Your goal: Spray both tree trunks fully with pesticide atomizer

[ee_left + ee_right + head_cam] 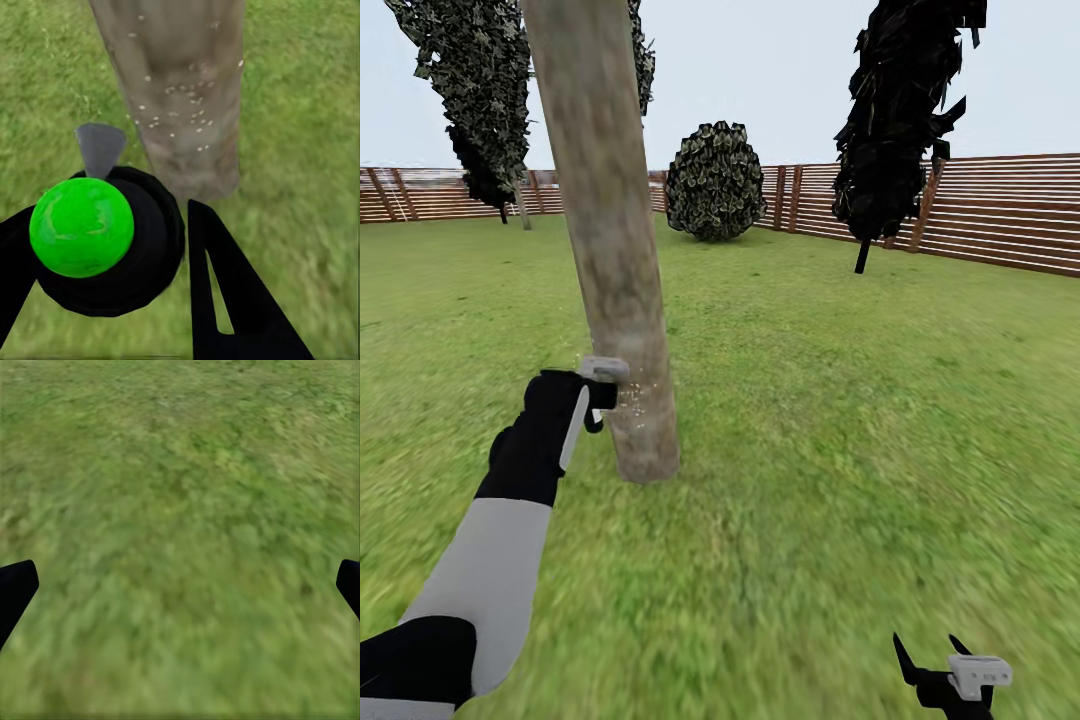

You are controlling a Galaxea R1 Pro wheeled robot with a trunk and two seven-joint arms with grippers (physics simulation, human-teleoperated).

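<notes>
On the lawn [840, 420] of the garden, our head view looks past a thick tree trunk [610, 250] standing just ahead of us. Our left gripper [603, 392] is raised beside its lower part, near the bark, and pale specks hang between the two, so we judge that we are spraying this trunk low down. Farther back stand a round bush [715, 182], a dark tree [905, 120] by the wooden fence [1000, 210], and another tree [475, 90] at the far left. Our right gripper [950, 680] hangs low over the grass, well away from the trunk, apparently idle.

Along our left wrist view, the fingers [232, 292] are closed around the pesticide atomizer [105, 240], a black body with a bright green ball on top and a grey nozzle pointing at the trunk [180, 82]. Held this way, the spray meets the bark squarely, where white droplets already dot it.

Along our right wrist view, the two fingertips [15, 589] sit far apart at the edges, spread open with nothing between them but blurred grass [180, 540].
</notes>
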